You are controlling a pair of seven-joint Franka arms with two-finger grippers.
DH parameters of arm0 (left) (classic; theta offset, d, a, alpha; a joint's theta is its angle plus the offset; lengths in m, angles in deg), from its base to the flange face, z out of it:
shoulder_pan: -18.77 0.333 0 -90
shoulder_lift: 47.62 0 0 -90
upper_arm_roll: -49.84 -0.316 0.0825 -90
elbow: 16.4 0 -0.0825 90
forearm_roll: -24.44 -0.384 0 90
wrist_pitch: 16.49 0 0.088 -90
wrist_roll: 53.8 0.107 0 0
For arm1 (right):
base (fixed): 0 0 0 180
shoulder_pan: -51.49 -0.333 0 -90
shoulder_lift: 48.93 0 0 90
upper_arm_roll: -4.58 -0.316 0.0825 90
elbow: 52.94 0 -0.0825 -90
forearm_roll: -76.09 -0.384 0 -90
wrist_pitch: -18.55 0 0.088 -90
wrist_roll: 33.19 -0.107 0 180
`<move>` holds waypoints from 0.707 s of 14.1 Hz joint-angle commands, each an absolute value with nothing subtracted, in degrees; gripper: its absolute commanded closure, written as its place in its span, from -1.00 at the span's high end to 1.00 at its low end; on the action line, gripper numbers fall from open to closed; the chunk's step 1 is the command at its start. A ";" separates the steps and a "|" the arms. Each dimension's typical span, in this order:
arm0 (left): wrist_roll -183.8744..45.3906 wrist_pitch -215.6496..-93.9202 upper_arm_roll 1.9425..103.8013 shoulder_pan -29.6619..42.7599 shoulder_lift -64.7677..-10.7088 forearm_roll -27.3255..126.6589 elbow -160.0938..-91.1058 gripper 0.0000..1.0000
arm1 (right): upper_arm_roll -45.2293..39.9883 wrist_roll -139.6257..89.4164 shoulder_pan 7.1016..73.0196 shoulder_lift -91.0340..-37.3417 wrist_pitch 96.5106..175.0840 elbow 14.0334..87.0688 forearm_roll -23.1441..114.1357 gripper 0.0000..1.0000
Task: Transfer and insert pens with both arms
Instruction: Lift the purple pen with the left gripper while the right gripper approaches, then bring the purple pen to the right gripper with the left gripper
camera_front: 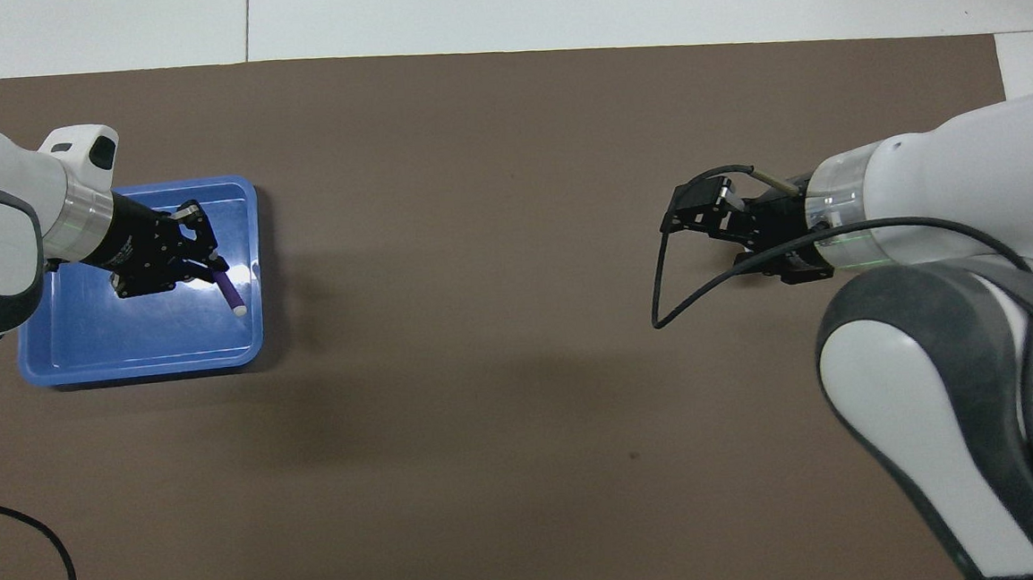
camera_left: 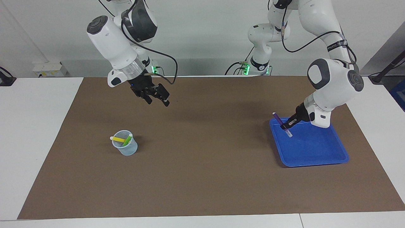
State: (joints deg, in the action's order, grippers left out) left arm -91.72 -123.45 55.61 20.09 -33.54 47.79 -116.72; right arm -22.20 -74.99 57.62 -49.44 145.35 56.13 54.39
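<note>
Cup (camera_left: 125,147) apparently hidden overhead

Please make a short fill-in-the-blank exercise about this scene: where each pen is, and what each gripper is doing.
1. The left gripper is shut on the ______ pen.
2. That pen is held over the ______ tray.
3. The yellow pen and the green pen are in the clear ______.
4. The right gripper, over the brown mat, is open and holds ______.

Missing words: purple; blue; cup; nothing
</note>
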 commanded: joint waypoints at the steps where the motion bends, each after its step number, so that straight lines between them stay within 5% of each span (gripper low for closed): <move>1: -100.26 -123.27 54.85 16.84 -34.79 52.64 -118.18 -1.00 | -22.23 -79.24 53.34 -52.09 152.48 57.19 52.97 1.00; 6: -113.72 -126.69 54.85 11.05 -34.79 59.69 -118.62 -1.00 | -22.14 -83.20 45.52 -58.24 166.54 57.01 53.06 1.00; 10: -117.17 -133.89 54.85 7.87 -36.28 68.53 -123.79 -1.00 | -22.14 -82.94 42.44 -58.43 167.00 56.84 53.06 1.00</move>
State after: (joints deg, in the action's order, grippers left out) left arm -115.78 -129.86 55.74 9.32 -33.59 63.70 -118.97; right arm -22.26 -83.04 43.37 -58.79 166.98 57.15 54.37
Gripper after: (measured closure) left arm 0.833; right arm 0.000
